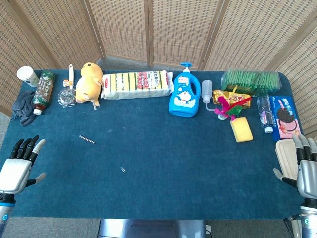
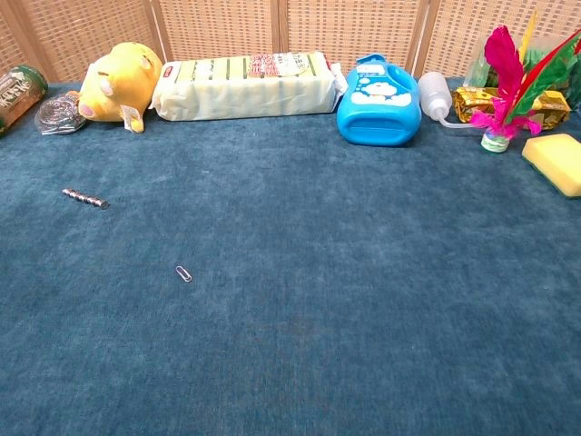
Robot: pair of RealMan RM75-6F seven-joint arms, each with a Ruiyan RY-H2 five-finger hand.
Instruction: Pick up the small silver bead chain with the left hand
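The small silver bead chain (image 1: 86, 139) lies straight on the blue cloth, left of centre; the chest view shows the bead chain (image 2: 85, 198) at far left. My left hand (image 1: 21, 163) hovers at the table's near left corner, fingers spread and empty, well short of the chain and to its left. My right hand (image 1: 303, 166) sits at the near right edge, fingers apart, holding nothing. Neither hand appears in the chest view.
A paper clip (image 1: 123, 169) lies near the middle front. Along the back stand a yellow plush (image 1: 89, 82), sponge pack (image 1: 137, 84), blue bottle (image 1: 184, 94), green bottle (image 1: 42, 90) and grey glove (image 1: 22, 104). A yellow sponge (image 1: 241, 129) and white container (image 1: 286, 151) are at right.
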